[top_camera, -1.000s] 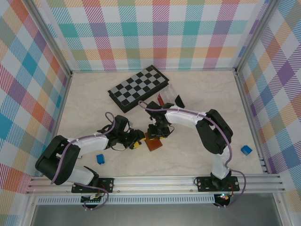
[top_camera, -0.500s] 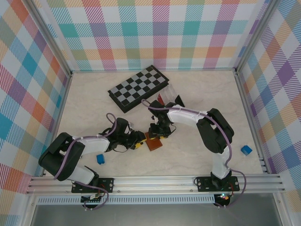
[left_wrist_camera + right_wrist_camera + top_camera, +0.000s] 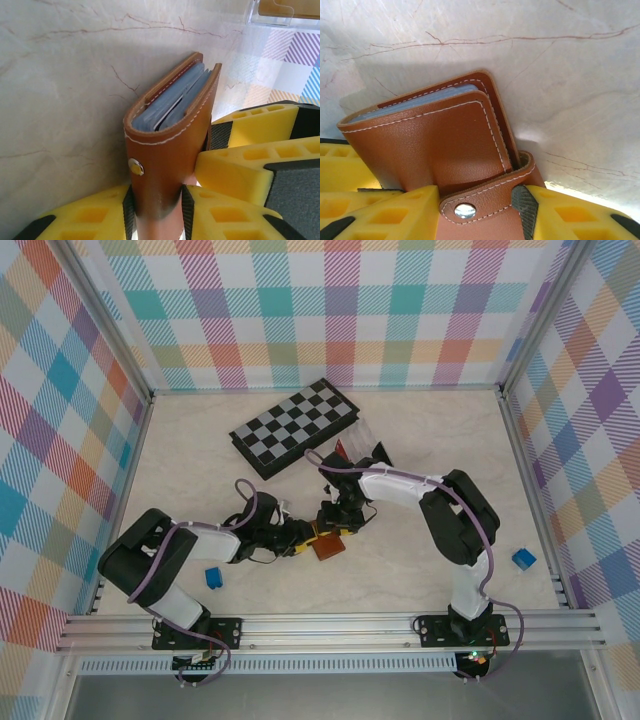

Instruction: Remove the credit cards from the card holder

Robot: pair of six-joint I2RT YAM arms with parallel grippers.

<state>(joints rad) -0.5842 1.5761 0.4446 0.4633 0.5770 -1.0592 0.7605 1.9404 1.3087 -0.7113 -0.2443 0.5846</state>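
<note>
The card holder point(image 3: 327, 547) is a small brown leather wallet lying mid-table between both grippers. In the left wrist view the card holder point(image 3: 170, 150) stands on edge, its pale blue-grey sleeves showing at the top. My left gripper point(image 3: 157, 202) is shut on its lower end, just under the metal snap. My right gripper's yellow fingers point(image 3: 250, 155) press in from the right. In the right wrist view the card holder point(image 3: 430, 145) is closed, and my right gripper point(image 3: 477, 205) is shut on its snap tab point(image 3: 485, 200). No cards are out.
A folded chessboard point(image 3: 295, 426) lies behind, with a clear plastic box point(image 3: 365, 447) beside it. One blue block point(image 3: 213, 578) sits near my left arm, another blue block point(image 3: 523, 559) far right. Metal rails line the table's edges.
My left gripper has slid right along the table and closed on the card holder. The right gripper has stayed on the holder.
</note>
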